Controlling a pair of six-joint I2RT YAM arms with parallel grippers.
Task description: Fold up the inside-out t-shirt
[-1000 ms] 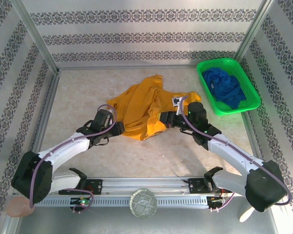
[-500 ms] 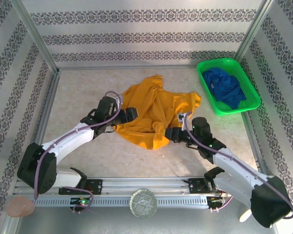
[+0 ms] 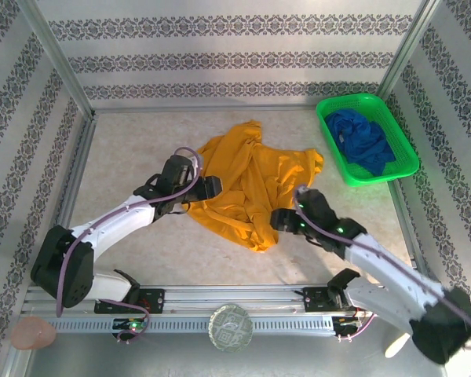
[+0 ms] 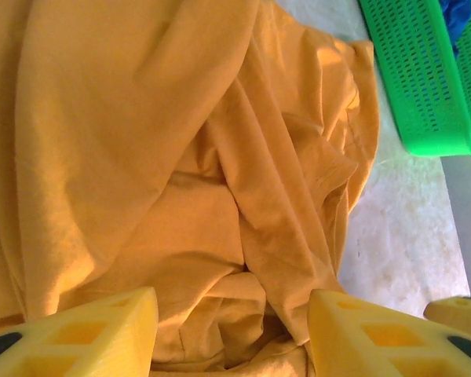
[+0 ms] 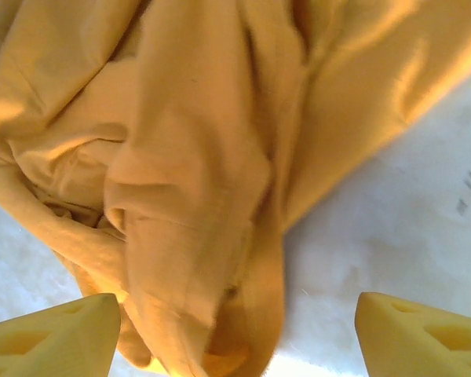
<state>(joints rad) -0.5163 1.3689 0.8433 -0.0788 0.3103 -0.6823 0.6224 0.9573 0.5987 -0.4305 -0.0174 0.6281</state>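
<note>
Two tools flank the inside-out t-shirt (image 3: 247, 181), which lies crumpled in a heap near the middle of the tabletop (image 3: 133, 157). In the top view, the left tool (image 3: 214, 187) sits at the shirt's left edge. The right tool (image 3: 273, 221) sits at its lower right edge, just beside the point of cloth that reaches nearest the arm bases. That view also gives the wider layout. A green basket (image 3: 366, 179) stands at the far right of the tabletop, apart from the shirt, with a dark blue garment (image 3: 361, 140) lying inside it. From that height I cannot tell how far either tool is parted.

The wrist views settle what the top view leaves unclear. The left wrist camera shows its two yellow fingers (image 4: 71, 338) standing apart with a bunched ridge of folds between them. Neither finger can be seen pressing the cloth, so this tool is parted and holds nothing that I can see. Past the shirt's far edge the same camera catches the perforated side of the basket and a sliver of blue at the top corner. The right wrist camera shows its fingers (image 5: 51, 338) spread wide at the lower corners. A thick fold of shirt runs down into the gap between them and touches neither finger. Pale tabletop shows to the right of that fold.
</note>
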